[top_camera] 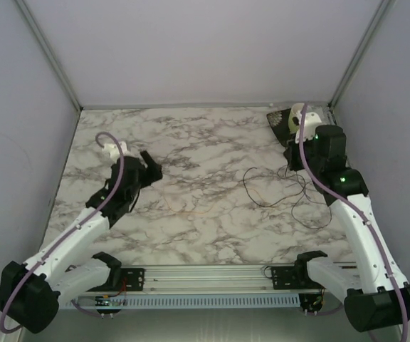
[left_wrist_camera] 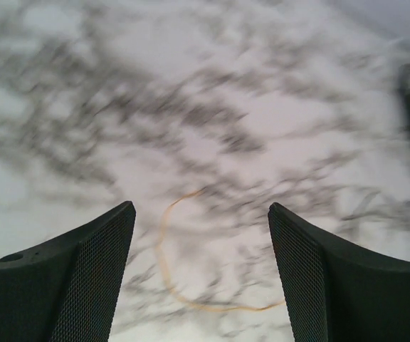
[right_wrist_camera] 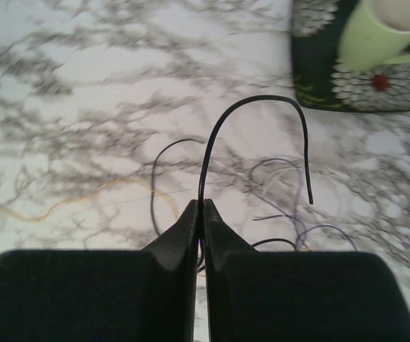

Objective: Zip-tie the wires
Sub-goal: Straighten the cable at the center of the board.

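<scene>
Seeing hair-thin dark wires [top_camera: 285,192] sprawled in loose curly loops on the right side of the tabletop [top_camera: 205,142], just beside the right arm [top_camera: 347,192]. Right fingers [right_wrist_camera: 194,221] pinched fully together on a thicker black strand [right_wrist_camera: 262,100] that arches up and over to a free end. Can't tell if it's wire or zip tie. Left fingers [left_wrist_camera: 98,263] spread wide, gripping nothing, hovering over a faint orange strand [left_wrist_camera: 159,246]. Left wrist view pretty blurry. Mug [right_wrist_camera: 376,35] and floral mat [right_wrist_camera: 319,71] cut off at the far right corner. Open marble between the arms, walls [top_camera: 191,50] boxing in three edges.
</scene>
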`<state>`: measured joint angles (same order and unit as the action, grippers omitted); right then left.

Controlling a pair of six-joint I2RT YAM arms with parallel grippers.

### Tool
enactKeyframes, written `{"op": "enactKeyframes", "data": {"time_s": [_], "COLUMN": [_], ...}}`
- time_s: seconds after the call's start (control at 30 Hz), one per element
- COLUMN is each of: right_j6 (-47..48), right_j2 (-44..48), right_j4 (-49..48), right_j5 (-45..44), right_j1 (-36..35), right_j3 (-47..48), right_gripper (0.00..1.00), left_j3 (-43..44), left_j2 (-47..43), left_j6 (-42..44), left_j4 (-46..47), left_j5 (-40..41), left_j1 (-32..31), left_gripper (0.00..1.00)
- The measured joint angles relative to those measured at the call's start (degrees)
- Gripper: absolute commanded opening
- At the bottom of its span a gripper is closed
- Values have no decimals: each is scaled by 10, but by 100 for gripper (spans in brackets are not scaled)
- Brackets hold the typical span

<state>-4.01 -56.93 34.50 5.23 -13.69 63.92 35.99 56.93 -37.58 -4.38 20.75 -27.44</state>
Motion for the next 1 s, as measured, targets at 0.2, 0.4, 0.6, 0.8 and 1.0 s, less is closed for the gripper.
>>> {"op": "enactKeyframes", "data": {"time_s": [0.2,0.4,0.6,0.8,1.0], "right_j6": [50,103,133,141,141], "right_j2": [25,55,63,54,45], "right_j4": [-24,-55,-81,-97,-105], "right_j5": [115,181,197,197,193], "right_j1": [-3,-28,-58,-86,-98], "right_j3": [-62,-111,-137,-139,-139], "right_gripper": [0,0,0,0,0], "left_j3": [161,218,255,324,361], "left_j2": [63,151,251,349,403], "left_j6": [15,-24,-82,-121,-150], "left_j4": [26,66,119,174,223], "left_j5": [-109,-189,-227,-247,-250], "left_j1": [-2,-31,-80,-129,-163], "left_gripper": [77,77,75,72,69]}}
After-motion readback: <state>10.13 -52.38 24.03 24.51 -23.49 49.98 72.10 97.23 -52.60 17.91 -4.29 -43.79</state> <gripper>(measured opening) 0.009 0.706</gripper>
